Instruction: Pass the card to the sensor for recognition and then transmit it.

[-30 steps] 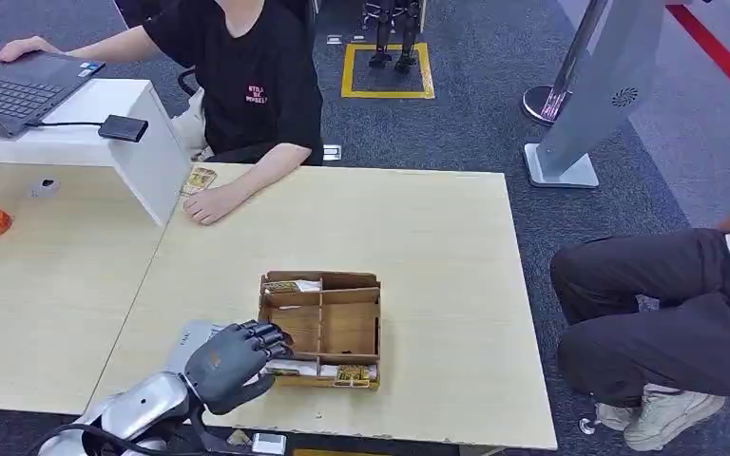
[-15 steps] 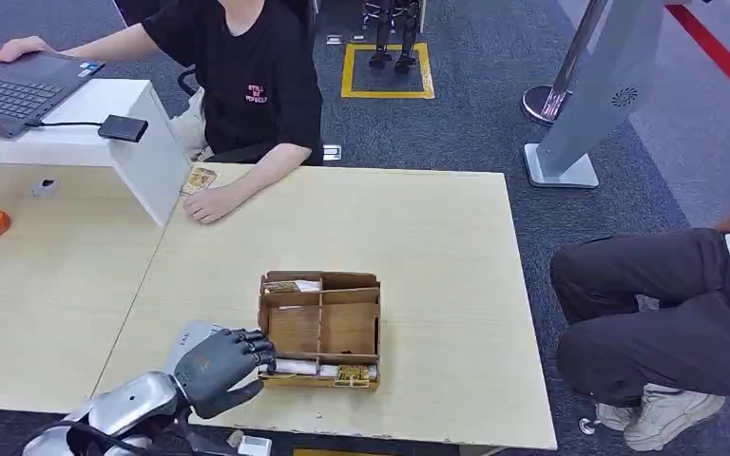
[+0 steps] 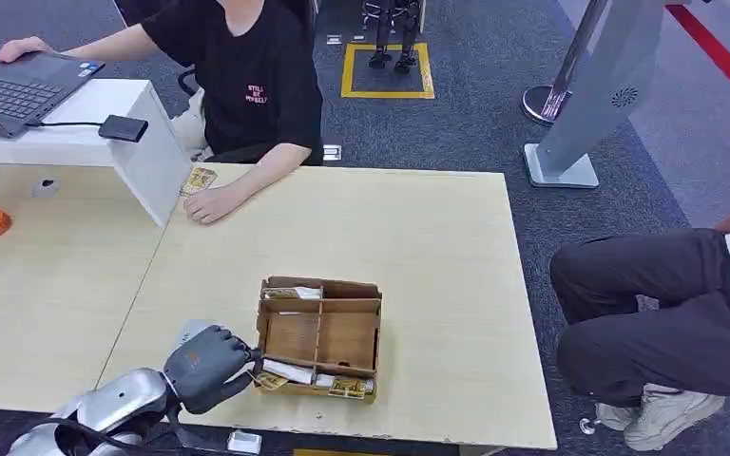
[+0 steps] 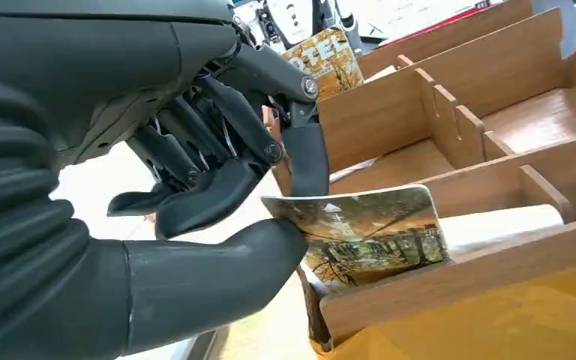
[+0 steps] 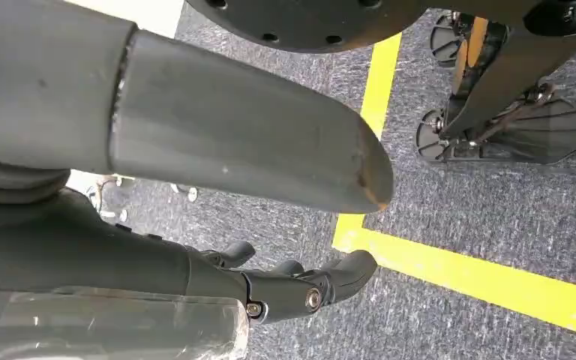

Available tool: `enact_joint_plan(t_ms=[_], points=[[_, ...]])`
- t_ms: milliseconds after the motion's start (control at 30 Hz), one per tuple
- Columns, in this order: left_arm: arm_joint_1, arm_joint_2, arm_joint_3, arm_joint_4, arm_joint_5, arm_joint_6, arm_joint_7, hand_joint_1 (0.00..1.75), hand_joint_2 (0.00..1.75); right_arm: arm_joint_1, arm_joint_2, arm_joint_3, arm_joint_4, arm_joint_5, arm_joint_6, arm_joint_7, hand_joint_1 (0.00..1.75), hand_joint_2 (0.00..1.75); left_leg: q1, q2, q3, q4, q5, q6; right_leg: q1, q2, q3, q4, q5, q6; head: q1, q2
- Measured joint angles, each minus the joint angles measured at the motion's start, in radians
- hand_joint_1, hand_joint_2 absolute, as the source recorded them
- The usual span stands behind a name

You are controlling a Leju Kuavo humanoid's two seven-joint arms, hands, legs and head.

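Step in hand: a picture card (image 4: 367, 234) is being drawn out of the near slot of the wooden organiser box (image 3: 320, 334) on the counter (image 3: 428, 247).
Left hand (image 4: 225, 187): the card's corner is pinched between thumb and a finger.
Right hand (image 5: 300, 289): hanging over the floor, fingers loosely apart, nothing held.
Advice: the card should be lifted along the slot, clear of the divider wall, with the pinch kept firm.

My left hand (image 4: 217, 187) covers one corner of the card (image 4: 367, 232), and the wooden box (image 4: 495, 112) wall hides its lower edge (the print is too small to read). My right hand (image 5: 217, 165) is cropped.
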Motion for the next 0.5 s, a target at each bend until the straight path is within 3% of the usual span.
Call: enact_joint_plan(t_ms=[500], points=[[0.005,-0.002,0.000,-0.011,-0.021,0.054,0.014,1.75,1.75,0.000,0.000,0.000,0.000,0.000,-0.002,-0.002,0.00,0.00,0.000,0.000,0.000,0.000,0.000,0.000,0.000,0.000,0.000,0.000,0.000,0.000,0.000,0.000]])
